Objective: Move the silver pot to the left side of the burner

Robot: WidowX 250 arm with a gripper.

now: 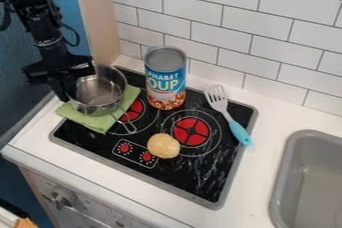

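Note:
The black gripper [65, 91] hangs at the upper left, against the left rim of the silver pot, and its lower end overlaps the pot's edge. Upright on a folded green cloth [93, 122] stands the silver pot [100, 103], over the left part of the black burner top [194, 172]. Its wire handle points toward the lower right, above the left red burner [133, 111]. The pot looks empty inside.
A soup can [165, 78] stands close to the pot's right. A round tan potato-like item [163, 145] lies near the front knobs. A fork with a blue handle [227, 114] lies at the right, before the grey sink [287, 147]. White tiles [234, 22] rise behind.

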